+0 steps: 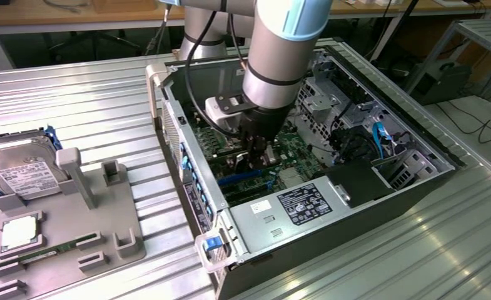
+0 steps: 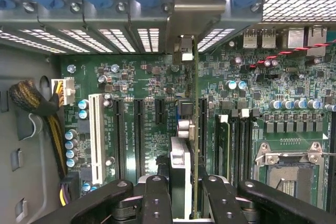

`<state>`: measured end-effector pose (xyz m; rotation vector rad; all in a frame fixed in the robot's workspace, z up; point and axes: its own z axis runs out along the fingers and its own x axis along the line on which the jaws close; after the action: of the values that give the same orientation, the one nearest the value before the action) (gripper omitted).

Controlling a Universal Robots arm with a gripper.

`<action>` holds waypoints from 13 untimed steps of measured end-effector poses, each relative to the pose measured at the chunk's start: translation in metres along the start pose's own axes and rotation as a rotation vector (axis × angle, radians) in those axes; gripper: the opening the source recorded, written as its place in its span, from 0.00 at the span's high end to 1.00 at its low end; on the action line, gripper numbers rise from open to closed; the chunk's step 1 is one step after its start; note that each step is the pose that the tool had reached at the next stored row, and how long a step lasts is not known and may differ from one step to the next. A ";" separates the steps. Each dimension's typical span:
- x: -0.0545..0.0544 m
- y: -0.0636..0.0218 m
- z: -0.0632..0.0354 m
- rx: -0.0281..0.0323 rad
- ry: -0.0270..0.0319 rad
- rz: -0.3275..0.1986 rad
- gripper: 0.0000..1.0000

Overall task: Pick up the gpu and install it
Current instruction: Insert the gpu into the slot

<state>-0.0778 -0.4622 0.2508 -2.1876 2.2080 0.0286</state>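
My gripper [image 1: 258, 149] reaches down into the open computer case [image 1: 191, 187], just above the green motherboard [image 2: 131, 74]. In the wrist view the gripper [image 2: 185, 199] is shut on the gpu [image 2: 180, 161], which I see edge-on as a thin upright card between the two black fingers [image 2: 156, 198]. Its pale metal bracket [image 2: 197, 3] stands against the case's rear slot openings. The card's lower edge runs along a black expansion slot [image 2: 202, 124]; whether it is seated I cannot tell. In the exterior view the arm hides most of the card.
A grey fixture [image 1: 78, 231] on the exterior view's left carries a silver hard drive [image 1: 20, 172], a processor chip [image 1: 17, 232] and a green memory stick [image 1: 49, 253]. Inside the case are the power supply [image 1: 304, 203], drive cages [image 1: 329, 100], blue cables [image 1: 380, 137] and a white slot [image 2: 96, 135].
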 end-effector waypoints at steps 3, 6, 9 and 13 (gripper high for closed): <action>0.000 0.0000 0.0009 -0.0014 0.0002 0.000 0.72; 0.000 0.0000 0.0019 -0.0044 0.0000 0.001 0.72; -0.001 0.0000 0.0025 -0.0088 0.0001 0.002 0.72; -0.001 0.0000 0.0032 -0.0126 0.0002 0.003 0.72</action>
<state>-0.0778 -0.4612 0.2476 -2.1909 2.2172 0.0425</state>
